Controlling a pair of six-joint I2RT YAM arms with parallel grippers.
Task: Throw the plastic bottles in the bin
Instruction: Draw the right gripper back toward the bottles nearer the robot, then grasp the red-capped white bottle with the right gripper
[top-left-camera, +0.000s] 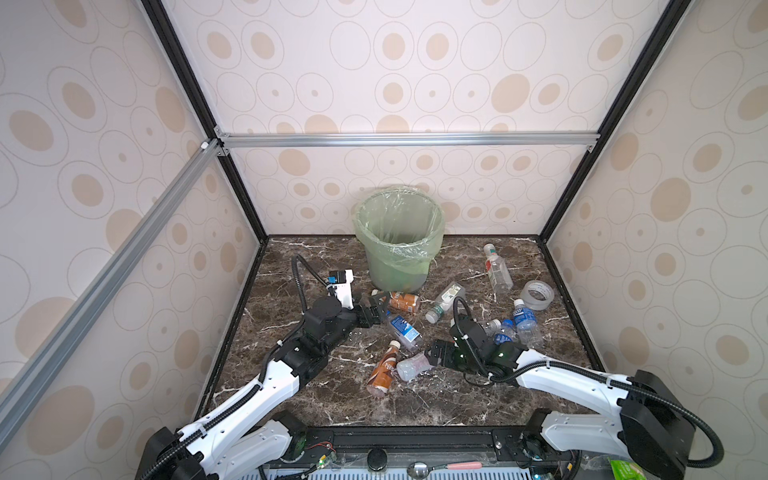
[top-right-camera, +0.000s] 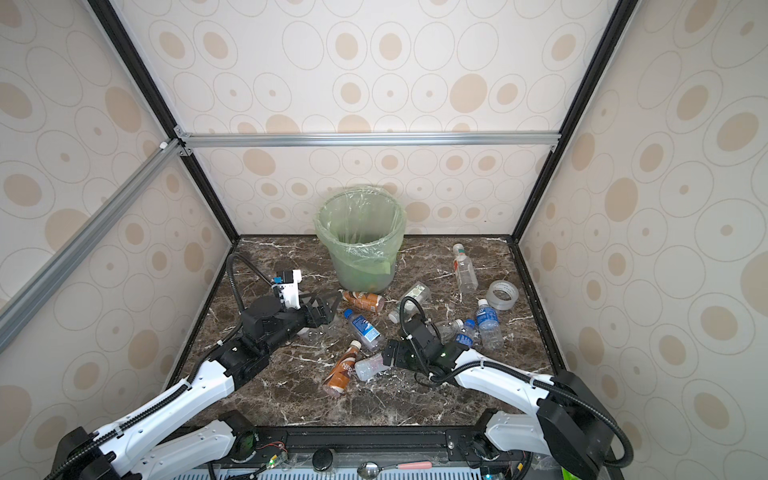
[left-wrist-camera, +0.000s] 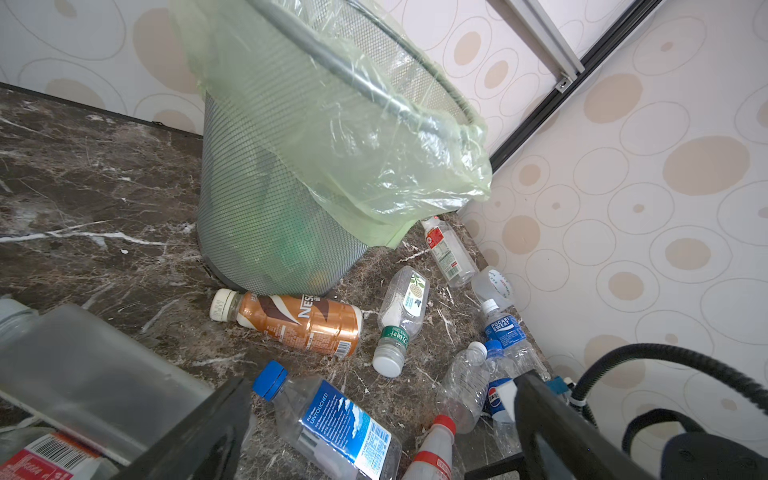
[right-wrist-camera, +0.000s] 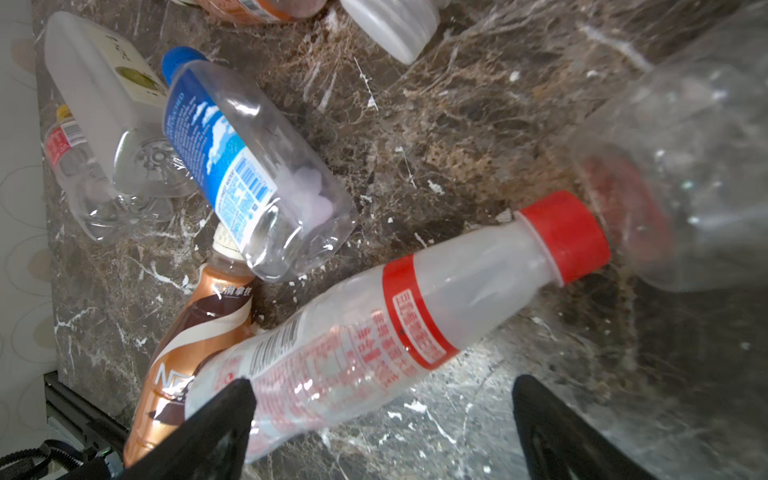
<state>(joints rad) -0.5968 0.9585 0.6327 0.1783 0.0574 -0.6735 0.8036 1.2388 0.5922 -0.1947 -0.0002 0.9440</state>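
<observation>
Dark marble-patterned desk (top-left-camera: 316, 399) floors a booth papered in cream with tan ovals. Nearest the front edge a brown Nescafé bottle (top-left-camera: 381, 372) lies on its side, and a white red-capped bottle (right-wrist-camera: 374, 328) lies against it. The right pincer (top-left-camera: 433, 353) stands open at that red-capped bottle. In the right wrist view one of its fingers (right-wrist-camera: 216, 424) overlaps the bottle's base end while the other stands well off, so nothing is gripped.

Just beyond lies a clear blue-labelled bottle (top-left-camera: 404, 331), its base by the brown bottle's cap. The left pincer (top-left-camera: 380, 309) is spread wide and empty, high above the desk. A blurred clear bottle (left-wrist-camera: 95, 365) lies on the desk, well below its fingers. A second Nescafé bottle (top-left-camera: 404, 302) lies against the foot of the bin.

Rightward, a clear bottle with a green neck band (top-left-camera: 444, 302) lies tilted. Behind the right arm a Pepsi bottle (top-left-camera: 503, 332) and a Pocari Sweat bottle (top-left-camera: 525, 322) cluster together. A roll of clear tape (top-left-camera: 537, 294) sits near the right wall, with a red-and-white-labelled bottle (top-left-camera: 496, 268) further back.

The bin (top-left-camera: 397, 266), grey mesh lined with a pale green bag, stands upright at the back wall.
</observation>
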